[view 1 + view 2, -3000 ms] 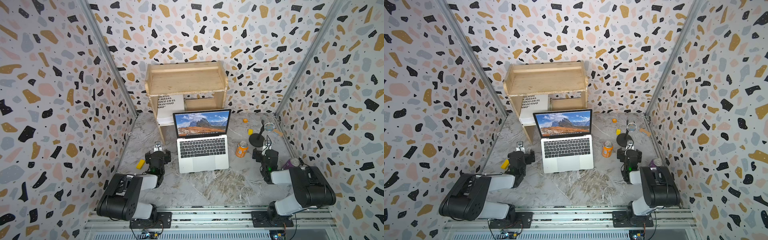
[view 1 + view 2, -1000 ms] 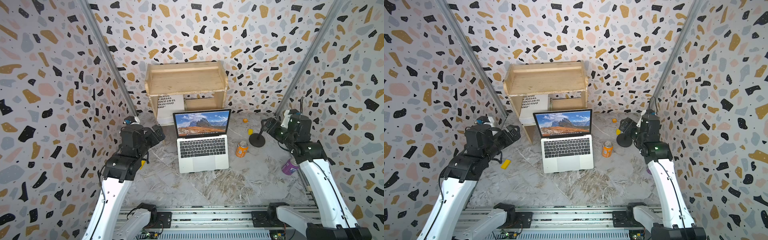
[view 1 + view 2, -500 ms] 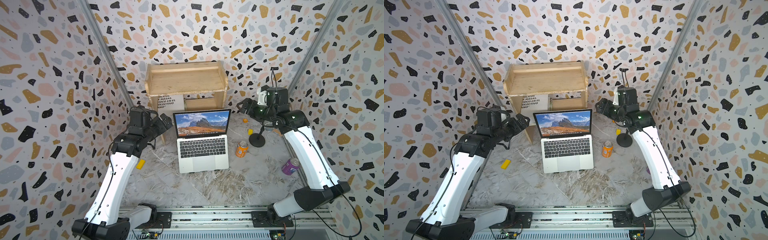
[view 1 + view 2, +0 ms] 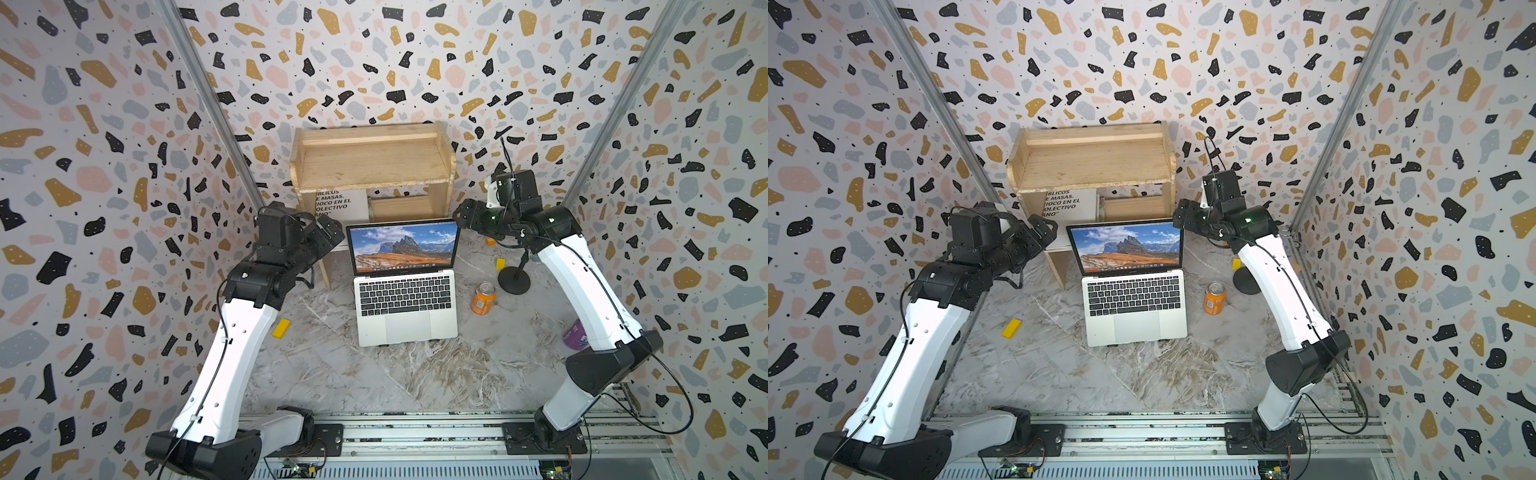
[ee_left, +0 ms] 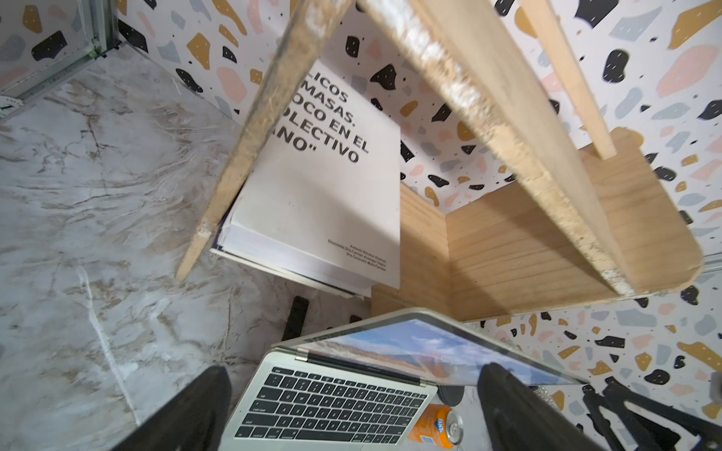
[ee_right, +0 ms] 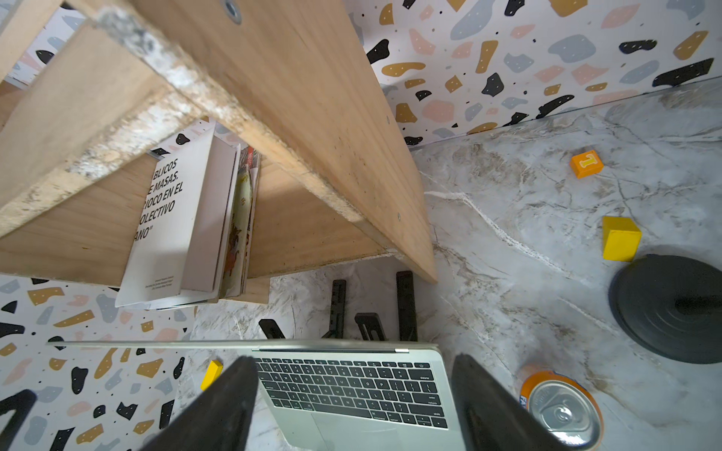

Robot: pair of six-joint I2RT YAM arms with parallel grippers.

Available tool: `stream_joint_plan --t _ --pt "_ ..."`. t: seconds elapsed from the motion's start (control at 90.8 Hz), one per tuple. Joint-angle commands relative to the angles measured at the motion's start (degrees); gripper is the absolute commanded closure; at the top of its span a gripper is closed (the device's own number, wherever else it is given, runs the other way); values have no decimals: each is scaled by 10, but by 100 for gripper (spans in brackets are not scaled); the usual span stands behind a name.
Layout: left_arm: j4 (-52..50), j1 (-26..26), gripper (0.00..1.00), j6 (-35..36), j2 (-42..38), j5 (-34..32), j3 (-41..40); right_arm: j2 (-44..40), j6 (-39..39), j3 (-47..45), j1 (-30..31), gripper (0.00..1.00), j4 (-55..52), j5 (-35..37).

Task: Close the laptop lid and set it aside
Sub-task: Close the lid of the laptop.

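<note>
Beside the laptop lid (image 4: 403, 247) | left pincer (image 4: 334, 233) spread wide, empty | right pincer (image 4: 459, 218) spread wide, empty

Laptop: thin silver aluminium laptop (image 4: 406, 328) with black keys and a large grey trackpad.
Laptop state: open, screen lit.
Laptop place: centred left to right on the grey marble tabletop (image 4: 374, 382), trackpad edge near, hinge far.
Lid: laptop lid (image 4: 403, 245), a black-bezelled screen showing a mountain wallpaper, with a silver rim.
Lid pose: raised from the far hinge, leaning slightly back, screen facing the near side.
</note>
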Motion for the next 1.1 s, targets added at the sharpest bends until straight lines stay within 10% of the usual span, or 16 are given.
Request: stream_joint_plan --t 0.0,1.09 --pt "36 -5 0 -11 17 -9 27 2 -14 28 5 17 -20 23" --pt "30 -69 0 36 90 -77 56 67 -46 99 12 17 -52 51"
